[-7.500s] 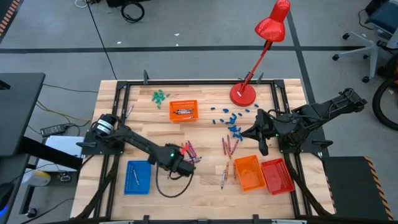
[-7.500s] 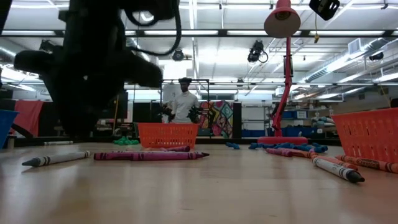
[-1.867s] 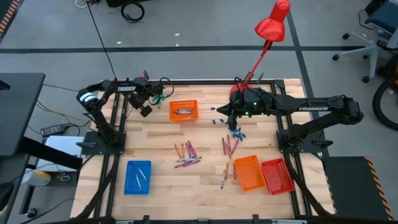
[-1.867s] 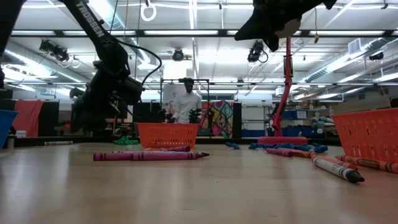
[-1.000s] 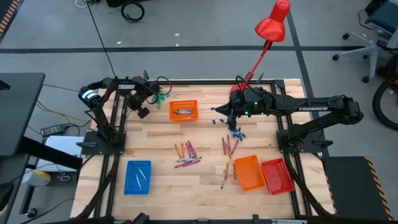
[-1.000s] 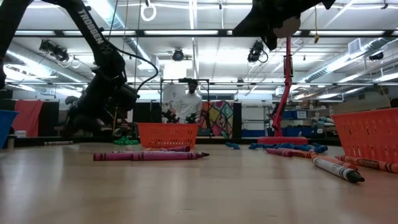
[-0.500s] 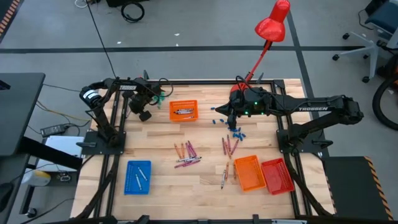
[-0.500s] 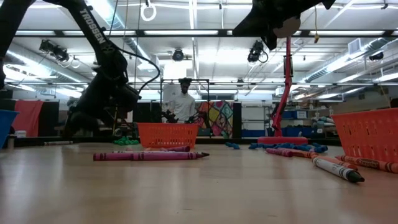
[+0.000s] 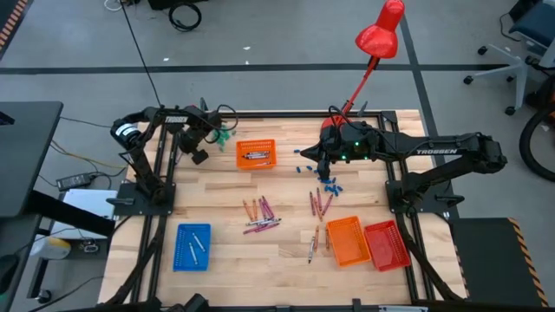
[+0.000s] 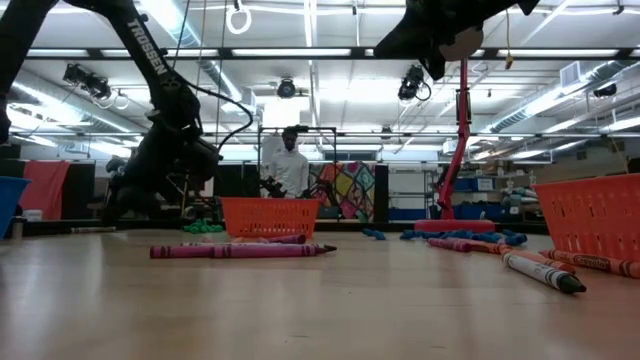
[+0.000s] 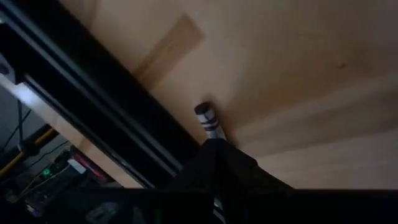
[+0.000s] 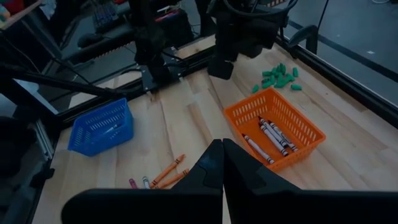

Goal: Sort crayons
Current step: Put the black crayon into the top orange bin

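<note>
While the right gripper point(image 9: 303, 158) hovered closed above the blue pieces point(image 9: 323, 166), we lowered the left gripper point(image 9: 199, 158), fingers together, beside a grey crayon point(image 11: 209, 122) at the tabletop's point(image 9: 286, 208) far-left edge, other crayons point(image 9: 260, 214) remaining unsorted.

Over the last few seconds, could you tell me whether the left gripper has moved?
Yes. The left gripper, shut, went from the table's near side beside the blue tray to the far left, next to the orange tray.
</note>
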